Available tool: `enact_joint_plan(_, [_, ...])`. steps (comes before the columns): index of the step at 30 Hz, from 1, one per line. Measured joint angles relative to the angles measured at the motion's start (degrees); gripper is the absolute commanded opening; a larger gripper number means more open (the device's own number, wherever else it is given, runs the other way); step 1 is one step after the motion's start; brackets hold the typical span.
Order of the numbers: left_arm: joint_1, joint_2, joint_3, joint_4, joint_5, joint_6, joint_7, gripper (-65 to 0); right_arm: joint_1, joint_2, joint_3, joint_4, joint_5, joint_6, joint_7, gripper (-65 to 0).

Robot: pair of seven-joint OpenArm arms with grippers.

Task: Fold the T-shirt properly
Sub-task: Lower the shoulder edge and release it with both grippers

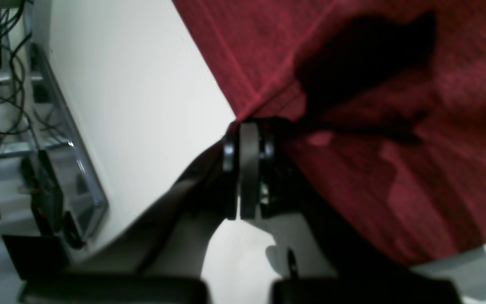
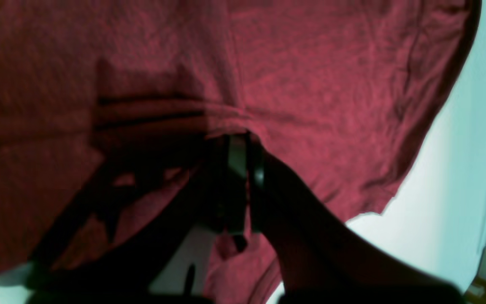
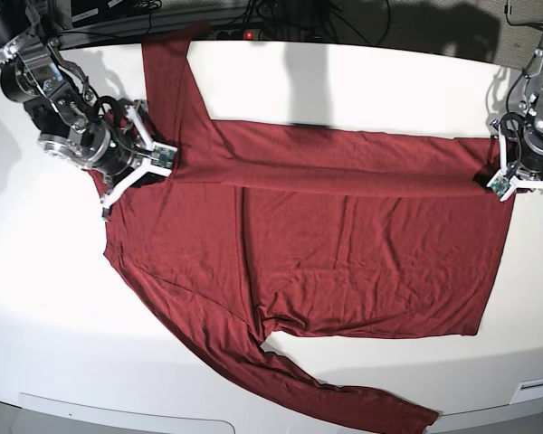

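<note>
- Base view, from its left: the right gripper (image 3: pixel 163 155) is clenched on the T-shirt (image 3: pixel 344 262) near the shoulder, presumably to carry that edge over for a fold.
- Spread across the white table (image 3: pixel 36 298), the shirt has its far edge already doubled over in a long band; one sleeve (image 3: pixel 167 77) runs to the back edge, the other sleeve (image 3: pixel 344 389) trails toward the front.
- At the far side, the left gripper (image 3: pixel 500 181) pinches the hem corner, fingers closed on cloth.
- Cables (image 3: pixel 281 18) lie behind the table; nothing blocks either arm, I'd say.

Matt knit-cloth T-shirt (image 3: pixel 344 244), smooth table (image 3: pixel 36 271)
</note>
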Motion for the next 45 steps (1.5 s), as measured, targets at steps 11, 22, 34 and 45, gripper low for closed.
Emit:
enact_joint_plan(11, [-1.1, 0.0, 0.0, -0.1, -1.7, 0.5, 0.6, -40.4, 2.2, -0.1, -0.1, -2.0, 4.1, 0.0, -3.5, -41.1])
enact_joint_plan(22, [-0.8, -2.2, 0.0, 1.7, -15.1, 6.4, 6.1, -40.5, 2.4, 1.3, -0.1, -1.6, 10.3, 0.0, -3.4, -35.3])
enact_joint_plan(34, [3.8, -2.2, -0.1, 13.0, -15.6, 14.3, 9.9, -40.5, 2.5, 4.9, 0.4, -1.2, 20.9, 1.8, -4.5, -35.3])
enact_joint_plan(45, [6.8, -1.6, -4.2, 12.9, -19.8, 18.6, 9.6, -40.5, -4.4, 5.3, 12.4, 8.9, 40.7, 6.9, -15.2, -35.3])
